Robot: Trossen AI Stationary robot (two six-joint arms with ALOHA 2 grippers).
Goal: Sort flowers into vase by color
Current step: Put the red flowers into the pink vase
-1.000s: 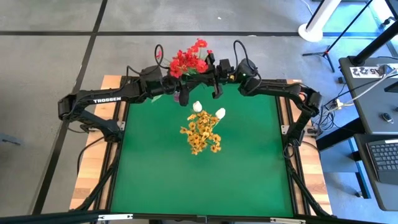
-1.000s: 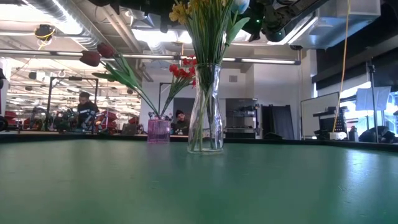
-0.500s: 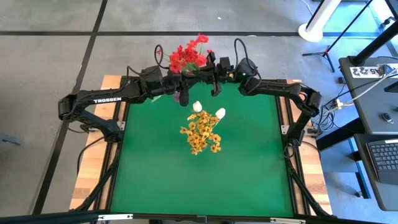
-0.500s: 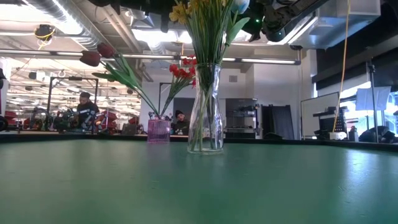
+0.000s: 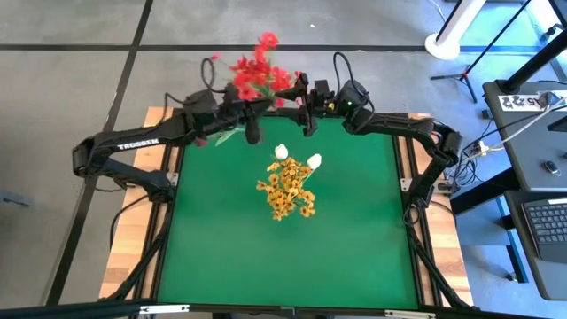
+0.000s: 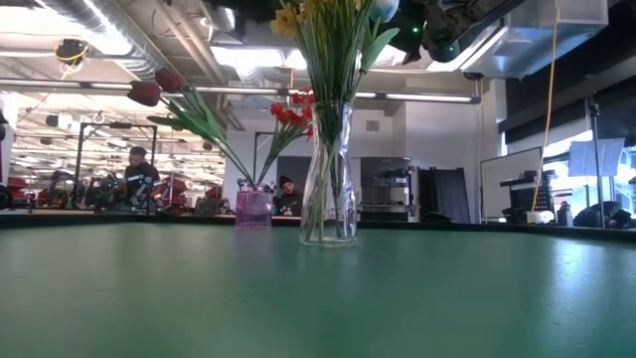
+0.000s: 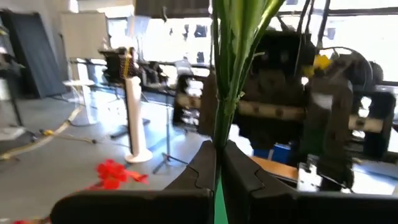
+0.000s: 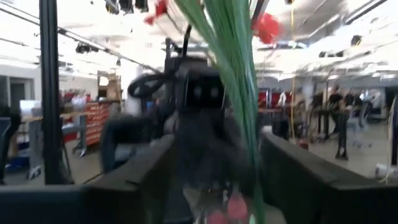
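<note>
Green table [image 5: 221, 239]: two vases, perhaps; left claw [image 7: 219, 163] pinches red flowers [image 5: 255, 71].

Left tool [image 7: 217, 163] clamped shut, right tool [image 8: 214, 168] fingers spread apart

A tall vase [image 6: 329, 174] stands at the counter's [image 5: 354, 257] middle, a small vase [image 6: 252, 209] behind it near the far edge.

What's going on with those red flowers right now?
Left gripper shut on red flowers' stems. Right gripper open beside them. Nothing in the way.
</note>
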